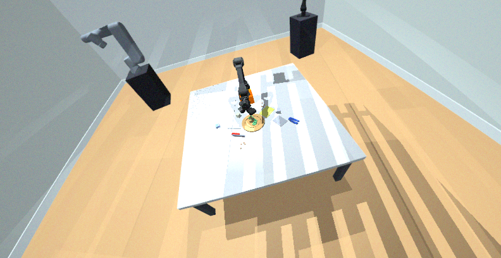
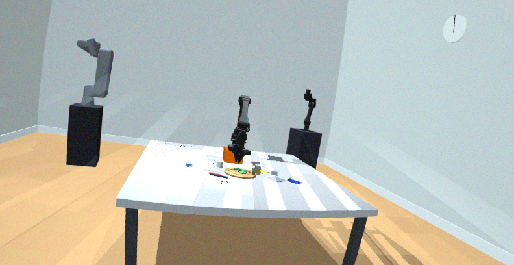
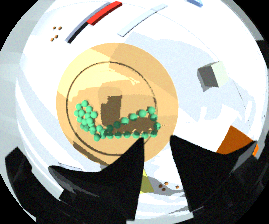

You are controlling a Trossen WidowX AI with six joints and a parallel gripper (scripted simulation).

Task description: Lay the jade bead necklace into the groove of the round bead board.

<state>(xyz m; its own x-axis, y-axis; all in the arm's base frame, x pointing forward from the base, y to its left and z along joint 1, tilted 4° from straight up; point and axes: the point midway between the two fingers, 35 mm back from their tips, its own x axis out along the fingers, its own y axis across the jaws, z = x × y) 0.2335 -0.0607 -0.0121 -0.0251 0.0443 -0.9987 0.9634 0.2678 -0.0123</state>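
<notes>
The round wooden bead board (image 1: 248, 128) (image 2: 229, 173) (image 3: 120, 53) lies flat on the table. The jade bead necklace (image 1: 254, 122) (image 2: 242, 171) (image 3: 88, 121) lies on it. In the wrist view its left part is bunched inside the ring groove. Two strands run right across the inner disc, and their right end reaches the groove line at the lower right. The rest of the groove shows no beads. My gripper (image 3: 157, 138) (image 2: 239, 160) is partly open and empty, above the board's edge on the side toward the arm's base. Its fingertips stand apart near the necklace's right end.
An orange block (image 1: 251, 97) (image 2: 227, 155) stands by the arm's base. A grey cube (image 3: 208, 76), a red and dark tool (image 1: 235, 134) (image 3: 104, 13), small brown pieces (image 3: 56, 37) and a yellow sheet (image 1: 268, 111) surround the board. A blue object (image 1: 293, 120) (image 2: 294, 180) lies farther right.
</notes>
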